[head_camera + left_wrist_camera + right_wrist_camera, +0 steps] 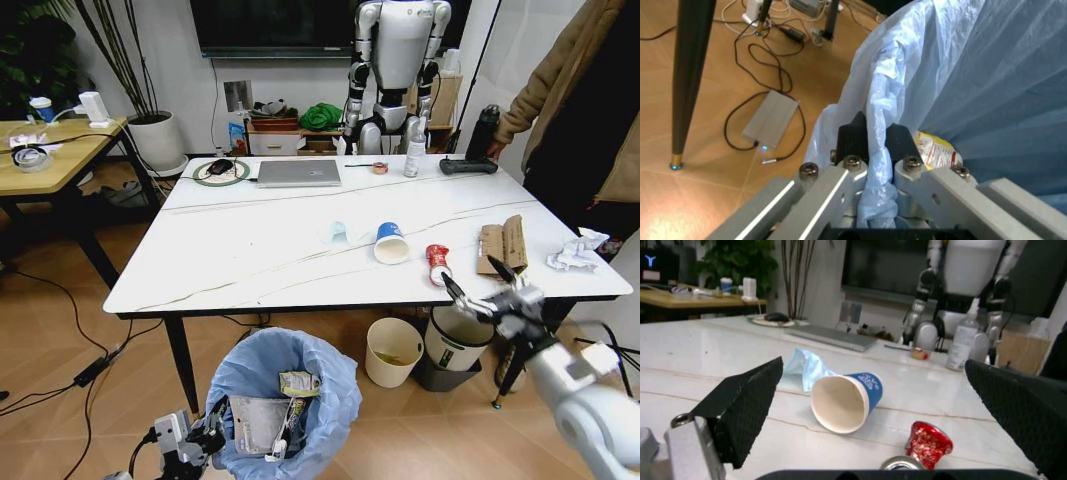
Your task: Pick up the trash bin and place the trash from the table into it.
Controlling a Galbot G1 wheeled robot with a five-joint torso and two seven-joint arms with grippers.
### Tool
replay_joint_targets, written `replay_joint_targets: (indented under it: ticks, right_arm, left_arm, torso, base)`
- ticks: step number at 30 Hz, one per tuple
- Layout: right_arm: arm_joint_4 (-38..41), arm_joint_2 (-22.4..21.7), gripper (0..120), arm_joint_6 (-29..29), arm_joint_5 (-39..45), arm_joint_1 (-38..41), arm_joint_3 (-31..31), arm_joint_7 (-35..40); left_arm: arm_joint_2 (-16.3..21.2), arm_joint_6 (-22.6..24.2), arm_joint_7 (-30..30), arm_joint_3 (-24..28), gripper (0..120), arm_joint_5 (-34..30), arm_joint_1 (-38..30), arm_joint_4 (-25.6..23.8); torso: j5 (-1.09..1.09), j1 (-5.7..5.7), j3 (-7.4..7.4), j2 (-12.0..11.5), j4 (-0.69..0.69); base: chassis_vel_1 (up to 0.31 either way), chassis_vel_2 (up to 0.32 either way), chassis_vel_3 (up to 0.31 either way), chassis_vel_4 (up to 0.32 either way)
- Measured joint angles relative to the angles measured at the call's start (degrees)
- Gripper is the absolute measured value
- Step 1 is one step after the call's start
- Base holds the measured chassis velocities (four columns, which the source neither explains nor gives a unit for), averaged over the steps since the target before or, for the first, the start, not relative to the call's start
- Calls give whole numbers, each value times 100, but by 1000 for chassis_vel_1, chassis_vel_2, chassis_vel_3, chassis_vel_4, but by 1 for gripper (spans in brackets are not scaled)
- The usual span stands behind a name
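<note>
The trash bin, lined with a crinkled light-blue bag, is held up off the floor before the table, with wrappers inside it. My left gripper is shut on the bag-covered rim. My right gripper hovers open at the table's front right edge, just in front of the crushed red can. In the right wrist view its fingers spread wide around the tipped blue-and-white paper cup, the can and the pale-blue tissue. Torn cardboard lies to the right.
A grey laptop and a spray bottle sit at the table's far side. A crumpled white paper lies at the right edge. Under the table stand a cream bucket and a white bin. A person stands at the right.
</note>
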Motion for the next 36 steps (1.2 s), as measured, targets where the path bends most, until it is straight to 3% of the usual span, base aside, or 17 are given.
replay_joint_targets:
  ticks: [2, 7, 11, 19, 28, 36]
  right_arm:
    - [61, -209, 100, -130, -27, 180, -157, 196]
    - [-372, -1272, 100, -1346, 296, 1625, -1175, 663]
    - [-658, -1500, 100, -1820, 377, 2412, -1821, 901]
    - [-1641, -1250, 100, -2039, 199, 3778, -3101, 934]
    - [-2335, -1112, 100, -2041, 198, 4324, -3508, 907]
    - [-2771, -982, 73, -2059, 199, 4759, -3743, 926]
  left_arm:
    - [-12, 0, 6, 0, 0, 16, 9, -1]
    - [-39, 2, 24, -48, 0, 56, 48, 8]
    - [-175, -5, 34, -129, 0, 106, 89, 3]
    - [-250, -5, 34, -245, 0, 147, 135, -13]
    - [-285, 0, 13, -233, 0, 114, 95, 11]
    - [-322, 2, 8, -233, 0, 102, 88, 10]
  torso:
    - [7, 0, 1, 0, 1]
    - [3, 1, 1, 0, 0]
    - [4, 1, 1, 0, 1]
    - [4, 1, 1, -1, 1]
    - [4, 1, 1, -1, -1]
    - [4, 1, 1, -1, 0]
  base:
    - [26, 57, -52, -35]
    - [2, 3, -10, -5]
    - [0, 0, 0, 0]
    - [0, 0, 0, 0]
    - [0, 0, 0, 0]
    - [0, 0, 0, 0]
